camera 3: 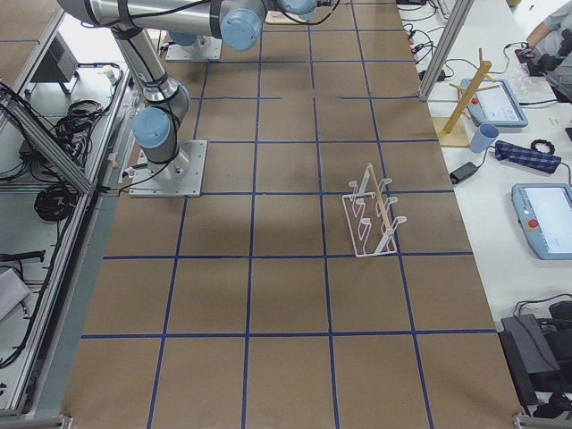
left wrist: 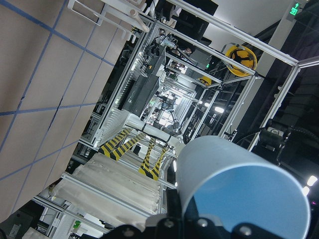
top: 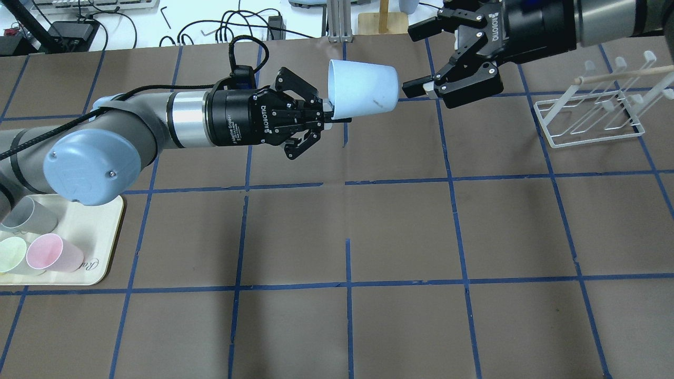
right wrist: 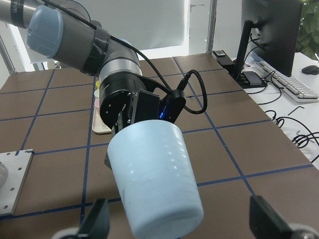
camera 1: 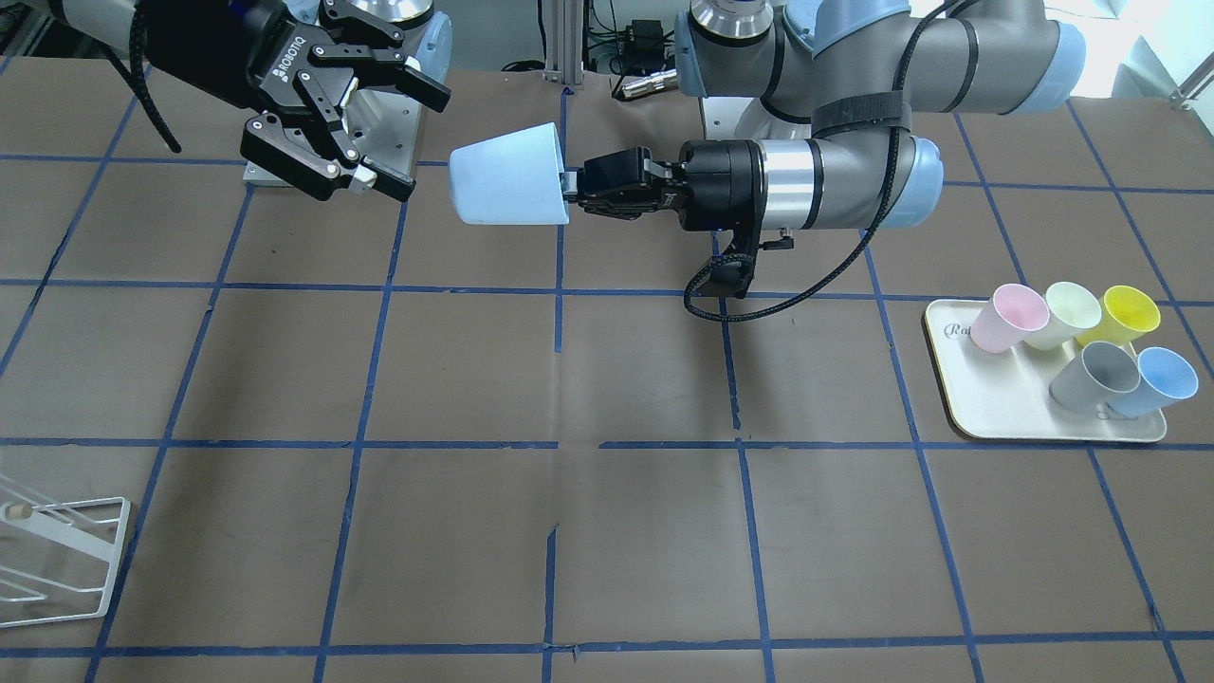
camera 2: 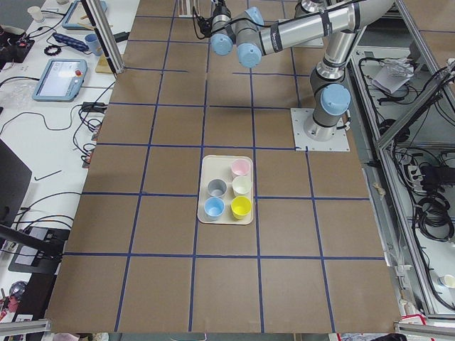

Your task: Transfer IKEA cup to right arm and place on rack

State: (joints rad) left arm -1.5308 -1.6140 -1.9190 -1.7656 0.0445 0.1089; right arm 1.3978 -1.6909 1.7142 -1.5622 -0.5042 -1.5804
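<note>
The pale sky-blue IKEA cup [camera 1: 512, 175] hangs on its side above the table's back middle. My left gripper [camera 1: 572, 185] is shut on its rim; the overhead view shows the same grip [top: 329, 113] on the cup [top: 363, 89]. My right gripper [camera 1: 417, 140], black and lettered ROBOTIQ, is open, with its jaws spread just off the cup's base and apart from it [top: 416, 59]. In the right wrist view the cup [right wrist: 154, 174] fills the centre between the spread fingers [right wrist: 97, 219]. The white wire rack [top: 595, 113] stands on the table to the right, below the right arm.
A cream tray [camera 1: 1005, 417] on the left arm's side holds pink, pale green, yellow and grey cups and a second blue cup [camera 1: 1162, 379]. The rack also shows in the front view [camera 1: 66, 560] and the exterior right view [camera 3: 374, 214]. The brown table carries blue grid tape.
</note>
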